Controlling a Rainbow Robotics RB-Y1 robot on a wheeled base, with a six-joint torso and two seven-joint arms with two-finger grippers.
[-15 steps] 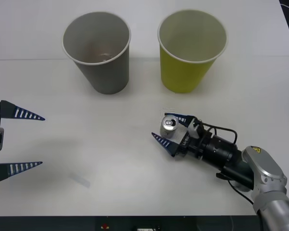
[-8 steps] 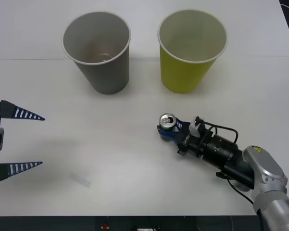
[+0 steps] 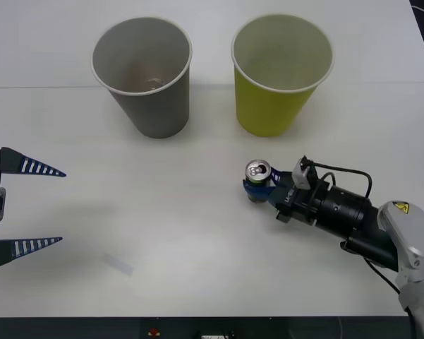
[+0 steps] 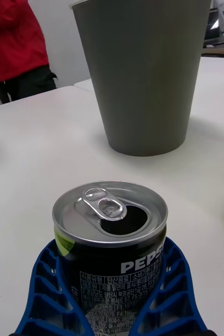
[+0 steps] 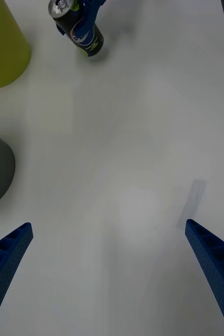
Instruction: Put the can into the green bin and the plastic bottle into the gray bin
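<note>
Front view: the right gripper [image 3: 260, 185] is clamped on the Pepsi can [image 3: 257, 175], its blue fingers [image 4: 49, 294] hugging both sides of the upright can just above the white table [image 3: 169, 233]. The can is in front of the green bin [image 3: 281, 74], apparently just off the surface. The gray bin [image 3: 142, 76] stands beside the green one. The left gripper [image 3: 21, 208] waits spread wide at the table's left edge.

White table [image 3: 197, 247] is spanning the workspace. A seam in the table is running crosswise along its far part. A person in a red jacket [image 4: 14, 37] is standing beyond the table's far edge.
</note>
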